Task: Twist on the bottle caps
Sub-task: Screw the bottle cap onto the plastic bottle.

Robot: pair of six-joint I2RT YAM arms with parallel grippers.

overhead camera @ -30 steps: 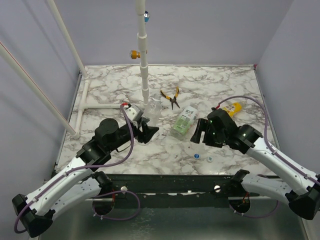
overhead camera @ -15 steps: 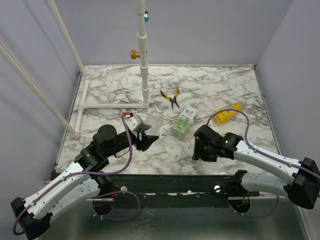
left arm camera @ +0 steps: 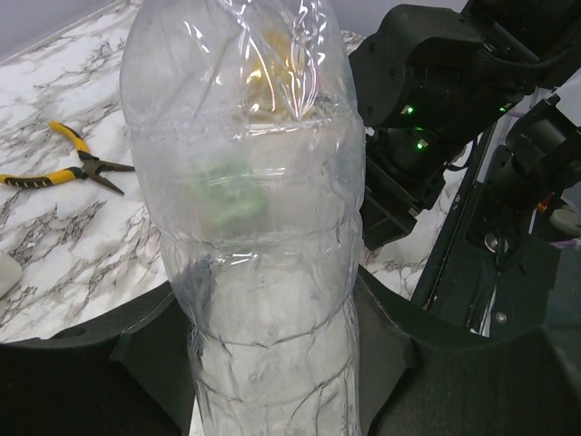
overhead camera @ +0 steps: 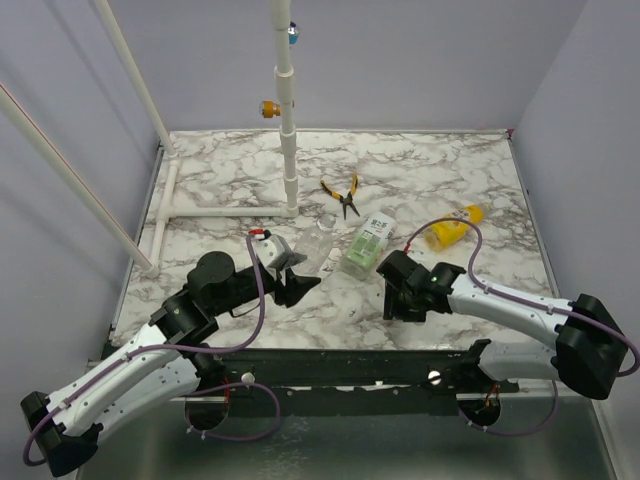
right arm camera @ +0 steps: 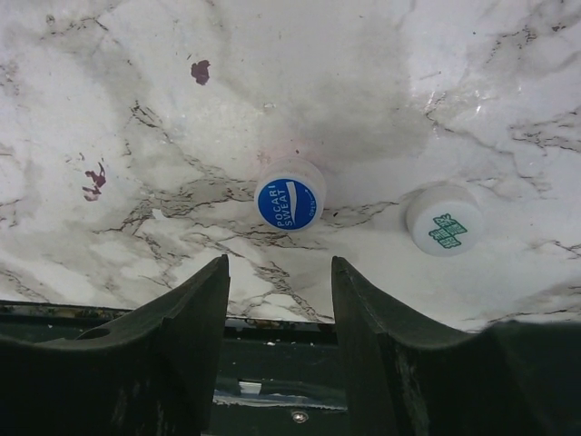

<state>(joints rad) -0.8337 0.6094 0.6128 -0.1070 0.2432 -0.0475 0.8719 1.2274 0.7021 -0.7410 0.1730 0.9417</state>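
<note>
My left gripper [overhead camera: 297,272] is shut on a clear, unlabelled, crinkled bottle [overhead camera: 318,246] and holds it off the table; that bottle [left arm camera: 254,227] fills the left wrist view between the jaws [left arm camera: 272,363]. My right gripper [overhead camera: 403,303] points down at the near table edge, open and empty [right arm camera: 280,268]. A blue cap [right arm camera: 289,202] lies just beyond its fingertips and a whitish cap with green print [right arm camera: 445,225] lies to the right. In the top view both caps are hidden. A clear bottle with a green-and-white label [overhead camera: 368,240] and a yellow bottle [overhead camera: 448,230] lie on the table.
Yellow-handled pliers [overhead camera: 345,195] lie behind the labelled bottle and also show in the left wrist view [left arm camera: 68,168]. A white pipe frame [overhead camera: 288,150] stands at the back left. The near table edge [right arm camera: 272,318] is right under the right fingers.
My right gripper has moved toward the near edge, coming down over the caps. My left gripper has drawn slightly nearer with the clear bottle held in it.
</note>
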